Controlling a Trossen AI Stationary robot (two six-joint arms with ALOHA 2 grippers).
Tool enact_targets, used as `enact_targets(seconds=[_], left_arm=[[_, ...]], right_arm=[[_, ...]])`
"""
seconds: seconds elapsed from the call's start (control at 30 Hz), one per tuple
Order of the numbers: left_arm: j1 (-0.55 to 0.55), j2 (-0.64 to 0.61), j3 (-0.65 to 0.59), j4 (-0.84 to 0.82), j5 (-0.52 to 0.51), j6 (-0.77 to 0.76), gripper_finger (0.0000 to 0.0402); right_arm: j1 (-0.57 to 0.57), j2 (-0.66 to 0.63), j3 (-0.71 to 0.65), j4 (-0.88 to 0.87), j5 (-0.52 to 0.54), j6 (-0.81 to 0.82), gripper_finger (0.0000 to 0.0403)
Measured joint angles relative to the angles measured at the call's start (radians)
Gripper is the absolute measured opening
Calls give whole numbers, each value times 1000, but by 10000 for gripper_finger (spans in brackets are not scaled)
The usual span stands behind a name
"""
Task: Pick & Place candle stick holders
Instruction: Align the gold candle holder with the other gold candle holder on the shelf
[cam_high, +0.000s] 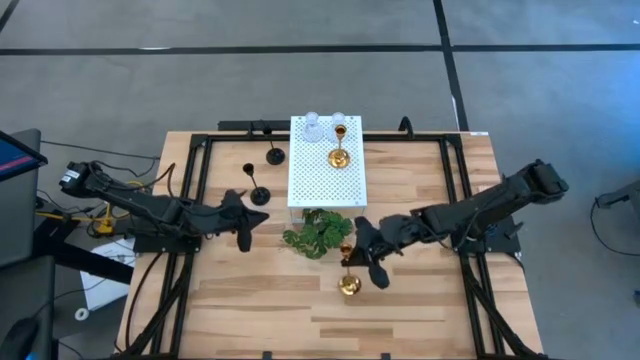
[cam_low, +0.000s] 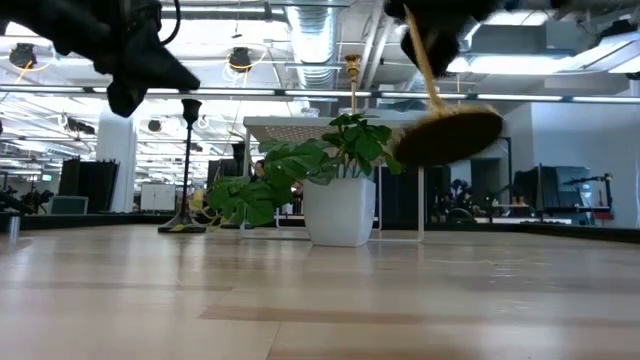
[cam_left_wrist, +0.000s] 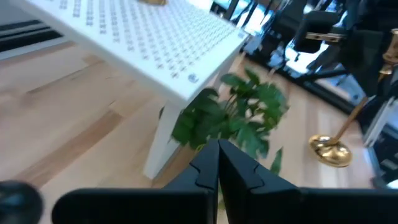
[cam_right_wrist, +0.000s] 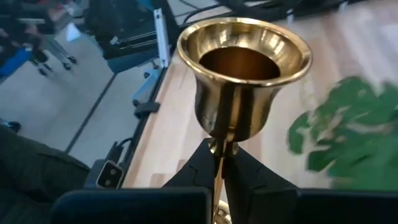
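My right gripper (cam_high: 354, 256) is shut on a gold candle stick holder (cam_high: 348, 270), held above the table just near of the green plant (cam_high: 318, 232). My left gripper (cam_high: 245, 230) is shut and empty, left of the plant and near a black holder (cam_high: 258, 194). A second black holder (cam_high: 275, 155) stands on its round base farther back. On the white perforated platform (cam_high: 310, 175) stand another gold holder (cam_high: 340, 155) and two short clear glass holders (cam_high: 312, 125) (cam_high: 338, 120). My right gripper pinches the gold holder's thin stem (cam_right_wrist: 219, 148) just below the cup (cam_right_wrist: 244, 68), between its two fingers. The fingers come level from the table's right and lie across the stem. The holder is lifted clear and tilted, its round base (cam_low: 450, 135) swung toward the near edge.
The plant stands in a white pot (cam_low: 340, 210) at the platform's near edge, between the two grippers. A black frame (cam_high: 200, 190) runs along the table's sides. Bare wood lies across the near half of the table (cam_high: 300, 320).
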Motion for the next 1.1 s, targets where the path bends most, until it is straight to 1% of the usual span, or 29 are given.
enact_targets(seconds=[0.07, 0.23, 0.33, 0.47, 0.57, 0.8, 0.93, 1.0, 1.1], left_arm=[[0, 0, 0, 34, 4, 1, 8], [0, 10, 1, 121, 85, 7, 5], [0, 42, 22, 133, 123, 24, 4], [0, 129, 100, 139, 127, 106, 4], [9, 192, 185, 144, 130, 205, 4], [48, 257, 370, 151, 128, 411, 4], [89, 283, 423, 148, 135, 479, 3], [114, 293, 428, 145, 143, 481, 3], [162, 318, 429, 137, 183, 478, 3]], right_arm=[[-12, -3, 66, -85, 7, -33, 3], [-46, 2, 250, -279, 39, -132, 2], [-83, 18, 337, -340, 55, -173, 2], [-142, 30, 431, -371, 58, -205, 2], [-184, 34, 461, -422, 55, -212, 2], [-255, 34, 497, -407, 52, -227, 1], [-283, 33, 511, -367, 52, -231, 1], [-295, 34, 520, -357, 52, -231, 1], [-307, 33, 550, -351, 52, -231, 1]])
